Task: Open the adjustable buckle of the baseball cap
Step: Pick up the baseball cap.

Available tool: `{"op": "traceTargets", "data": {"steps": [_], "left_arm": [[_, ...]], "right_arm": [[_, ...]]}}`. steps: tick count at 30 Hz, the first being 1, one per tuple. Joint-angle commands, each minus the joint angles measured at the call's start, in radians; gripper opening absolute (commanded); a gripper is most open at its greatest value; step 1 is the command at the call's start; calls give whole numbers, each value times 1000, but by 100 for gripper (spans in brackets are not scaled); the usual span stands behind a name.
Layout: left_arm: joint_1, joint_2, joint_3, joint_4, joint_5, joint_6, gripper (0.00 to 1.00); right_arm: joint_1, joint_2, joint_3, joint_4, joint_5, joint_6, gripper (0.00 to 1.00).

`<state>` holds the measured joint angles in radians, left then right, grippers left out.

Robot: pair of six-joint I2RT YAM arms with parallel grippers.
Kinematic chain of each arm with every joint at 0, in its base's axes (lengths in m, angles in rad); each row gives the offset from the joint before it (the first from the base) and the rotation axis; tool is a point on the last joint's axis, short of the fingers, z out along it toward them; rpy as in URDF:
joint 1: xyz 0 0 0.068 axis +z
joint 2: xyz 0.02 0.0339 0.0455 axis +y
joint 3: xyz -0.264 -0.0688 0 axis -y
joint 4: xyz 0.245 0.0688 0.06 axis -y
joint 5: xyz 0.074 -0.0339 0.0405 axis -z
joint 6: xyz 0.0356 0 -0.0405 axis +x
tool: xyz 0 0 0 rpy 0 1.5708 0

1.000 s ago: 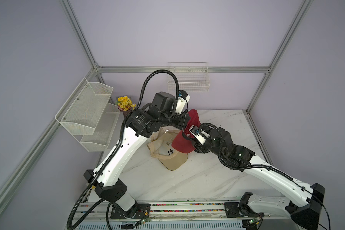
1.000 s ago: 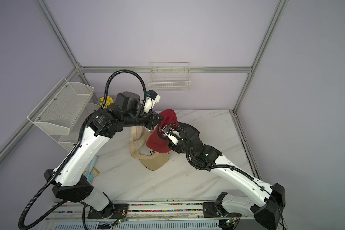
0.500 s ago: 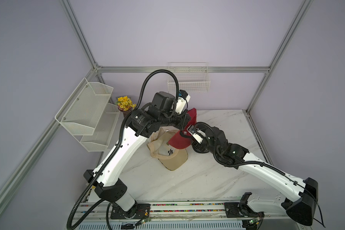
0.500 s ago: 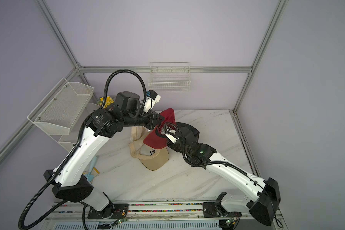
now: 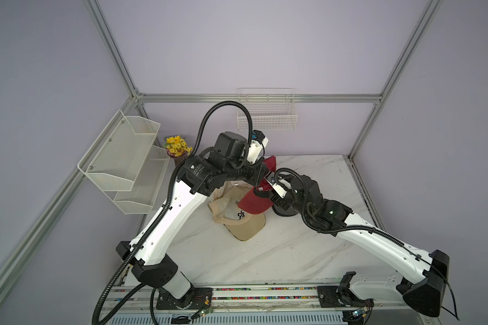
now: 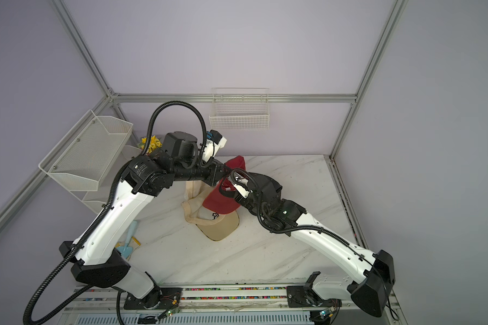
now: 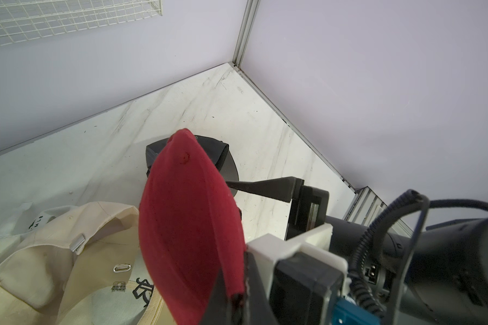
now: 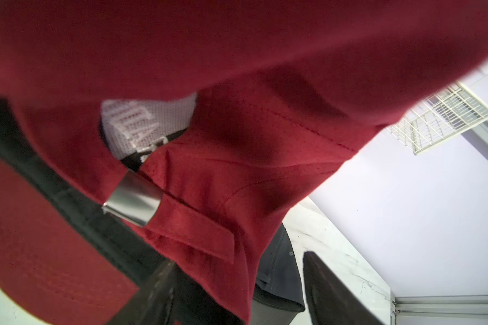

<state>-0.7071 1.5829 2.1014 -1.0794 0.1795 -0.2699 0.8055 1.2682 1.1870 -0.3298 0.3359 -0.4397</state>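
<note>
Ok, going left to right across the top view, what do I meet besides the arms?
In order: shelf → flowers → beige cap → dark cap. The red cap overlaps the beige one, so it is left out.

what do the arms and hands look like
The left arm and right arm have white shells, black joints and black ribbed cables. A green light glows on the right arm. The left hand and right hand are black with tapered fingers.

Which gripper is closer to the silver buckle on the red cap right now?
Right, it seems. The right gripper stands open beside the silver buckle, jaws either side of the strap end. The left gripper is shut on the rim of the red cap, farther along.
</note>
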Motion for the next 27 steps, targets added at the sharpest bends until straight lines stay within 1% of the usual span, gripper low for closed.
{"op": "traceTargets", "data": {"steps": [1, 7, 10, 12, 16, 19, 20, 21, 23, 24, 25, 27], "left_arm": [[0, -40, 32, 15, 34, -5, 0], [0, -47, 49, 39, 25, -27, 0], [0, -46, 55, 50, 49, -37, 0], [0, -44, 56, 50, 68, -41, 0], [0, -58, 40, 50, 74, -43, 0], [0, -67, 36, 50, 81, -46, 0], [0, -70, 35, 49, 85, -45, 0], [1, -73, 34, 50, 86, -45, 0], [0, -78, 29, 49, 82, -41, 0], [0, -83, 26, 48, 78, -40, 0], [0, -88, 21, 46, 73, -37, 0], [0, -102, 13, 44, 61, -34, 0]], "right_arm": [[5, 1, 0, 32, 11, -19, 71], [6, -9, -74, 67, 7, -10, 70], [6, -9, -96, 99, 31, 2, 69], [6, -9, -96, 118, 33, 3, 69], [6, 6, -80, 157, 79, -5, 69], [6, 13, -72, 187, 99, -1, 65], [6, 14, -70, 195, 100, 1, 62], [6, 14, -69, 201, 101, 5, 55], [6, 14, -68, 213, 111, 12, 35], [6, 10, -69, 217, 116, 14, 29], [6, 2, -70, 221, 118, 18, 24], [6, -22, -84, 239, 123, 19, 19]]}}
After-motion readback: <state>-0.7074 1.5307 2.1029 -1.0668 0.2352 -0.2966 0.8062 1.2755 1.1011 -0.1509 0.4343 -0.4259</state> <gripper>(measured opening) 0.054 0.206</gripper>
